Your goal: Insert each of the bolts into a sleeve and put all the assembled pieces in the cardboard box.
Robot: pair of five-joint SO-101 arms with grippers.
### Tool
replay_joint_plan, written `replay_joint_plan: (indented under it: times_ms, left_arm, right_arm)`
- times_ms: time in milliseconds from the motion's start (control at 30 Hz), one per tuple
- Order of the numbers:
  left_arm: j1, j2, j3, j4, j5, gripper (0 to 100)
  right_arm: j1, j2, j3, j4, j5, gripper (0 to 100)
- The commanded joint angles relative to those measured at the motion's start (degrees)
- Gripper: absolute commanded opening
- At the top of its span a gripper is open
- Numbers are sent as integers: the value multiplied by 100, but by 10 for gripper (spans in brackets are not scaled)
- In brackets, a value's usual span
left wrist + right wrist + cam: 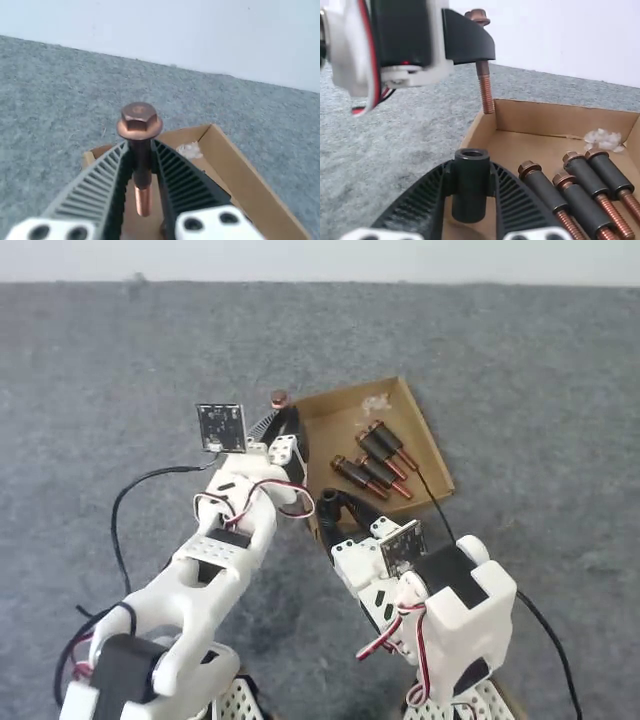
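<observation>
My left gripper (141,165) is shut on a copper bolt (140,150), held upright with its hex head up, by the far left corner of the cardboard box (240,175). In the high view the bolt's head (279,398) shows above the left gripper (285,425). My right gripper (470,192) is shut on a black sleeve (470,185), upright with its bore facing up, at the box's near edge (335,505). The bolt (484,75) hangs above and beyond the sleeve, apart from it. Four assembled pieces (375,465) lie in the box (425,435).
Grey carpet (520,360) covers the table all around the box. A small white scrap (378,402) lies in the box's far corner. Black cables run from both arms, one (432,502) crossing the box's near right edge. A pale wall rises at the back.
</observation>
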Motion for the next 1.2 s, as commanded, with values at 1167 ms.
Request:
replay_joint_plan:
  times_ms: [1167]
  left_arm:
    - [624, -2664, -163, 3323, 589, 12]
  right_arm:
    - [-66, -251, -264, 523, 35, 6]
